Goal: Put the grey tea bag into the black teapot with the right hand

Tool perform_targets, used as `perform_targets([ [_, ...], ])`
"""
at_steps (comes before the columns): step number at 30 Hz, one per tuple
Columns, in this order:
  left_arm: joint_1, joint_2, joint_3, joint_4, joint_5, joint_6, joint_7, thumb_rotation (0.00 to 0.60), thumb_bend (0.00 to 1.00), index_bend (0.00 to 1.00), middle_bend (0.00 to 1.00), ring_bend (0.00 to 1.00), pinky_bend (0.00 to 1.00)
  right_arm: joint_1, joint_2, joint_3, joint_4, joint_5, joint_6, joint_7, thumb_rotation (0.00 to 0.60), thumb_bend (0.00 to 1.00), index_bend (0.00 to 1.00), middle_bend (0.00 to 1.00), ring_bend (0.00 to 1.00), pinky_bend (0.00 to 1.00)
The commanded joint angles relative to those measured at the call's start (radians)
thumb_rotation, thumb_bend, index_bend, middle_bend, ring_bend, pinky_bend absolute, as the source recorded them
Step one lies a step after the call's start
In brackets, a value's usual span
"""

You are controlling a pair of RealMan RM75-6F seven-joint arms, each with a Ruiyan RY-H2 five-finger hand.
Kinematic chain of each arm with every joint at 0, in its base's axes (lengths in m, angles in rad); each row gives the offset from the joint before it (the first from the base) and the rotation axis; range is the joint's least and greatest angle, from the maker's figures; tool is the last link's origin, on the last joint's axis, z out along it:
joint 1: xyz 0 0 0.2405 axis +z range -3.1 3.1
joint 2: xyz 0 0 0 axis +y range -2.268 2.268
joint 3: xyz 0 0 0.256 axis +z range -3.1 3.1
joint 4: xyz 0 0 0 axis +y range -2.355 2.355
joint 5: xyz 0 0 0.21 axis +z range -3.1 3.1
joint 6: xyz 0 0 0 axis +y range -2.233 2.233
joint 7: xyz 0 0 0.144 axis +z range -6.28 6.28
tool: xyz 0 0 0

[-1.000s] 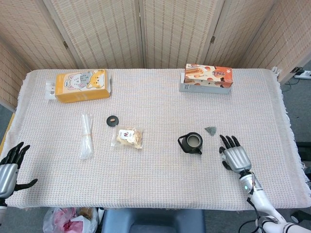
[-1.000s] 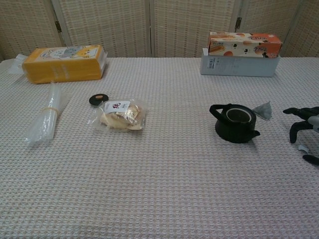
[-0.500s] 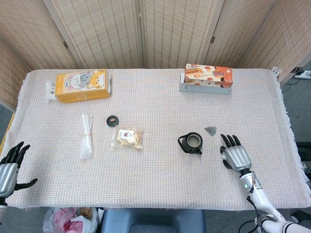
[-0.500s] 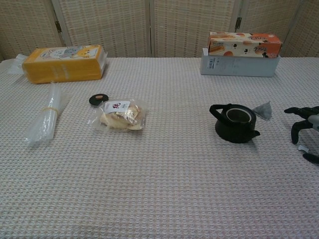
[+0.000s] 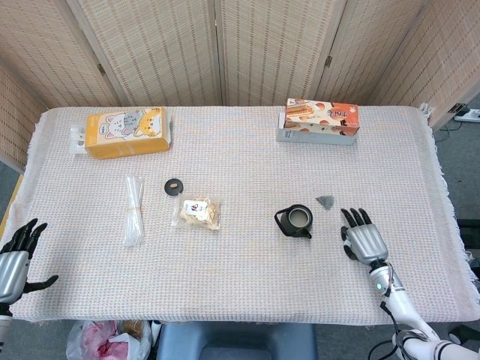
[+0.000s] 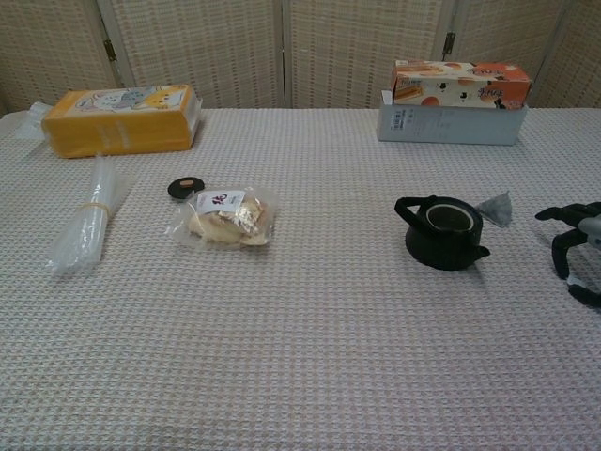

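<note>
The small grey triangular tea bag (image 5: 325, 201) lay flat on the surface (image 5: 247, 270), which was covered with a pale woven cloth, just beside the black round teapot (image 5: 295, 221) on its far right side and apart from it. The teapot stood upright with its lid off, its handle pointing left and its spout toward the near right. In the chest view the tea bag (image 6: 496, 209) showed partly behind the teapot (image 6: 441, 231).

The right robot hand (image 5: 364, 238) hovered palm down to the right of the teapot and near the tea bag, its dark fingers spread and holding the tea bag's small white tag between thumb and index finger. In the chest view only its curved fingertips (image 6: 562, 250) showed at the right edge. The left robot hand (image 5: 16, 255) sat at the near left corner of the surface, fingers apart and empty.

Further left lay a small clear packet of snacks (image 5: 198, 212), a round black lid (image 5: 174, 186) and a clear plastic sleeve of sticks (image 5: 133, 208). A yellow pack with cartoon cats (image 5: 127, 131) and an orange-and-white carton (image 5: 319, 121) stood along the far side.
</note>
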Motion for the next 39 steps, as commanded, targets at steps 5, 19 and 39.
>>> perform_targets([
  [5, -0.001, -0.001, 0.000, 0.000, -0.003, -0.002, 0.002, 0.600, 0.13, 0.00, 0.00, 0.00, 0.25, -0.001, -0.002, 0.000, 0.004, 0.001, 0.006, 0.000, 0.600, 0.28, 0.54, 0.07, 0.00, 0.00],
  [19, -0.001, -0.003, 0.000, -0.001, -0.005, 0.000, 0.007, 0.600, 0.13, 0.00, 0.00, 0.00, 0.25, -0.004, -0.001, 0.002, 0.009, 0.001, 0.017, 0.014, 0.600, 0.30, 0.57, 0.09, 0.00, 0.00],
  [39, 0.000, -0.003, 0.000, -0.003, -0.005, 0.003, 0.008, 0.600, 0.13, 0.00, 0.00, 0.00, 0.25, -0.014, 0.014, 0.009, -0.021, -0.019, 0.074, 0.036, 0.600, 0.35, 0.65, 0.15, 0.00, 0.00],
])
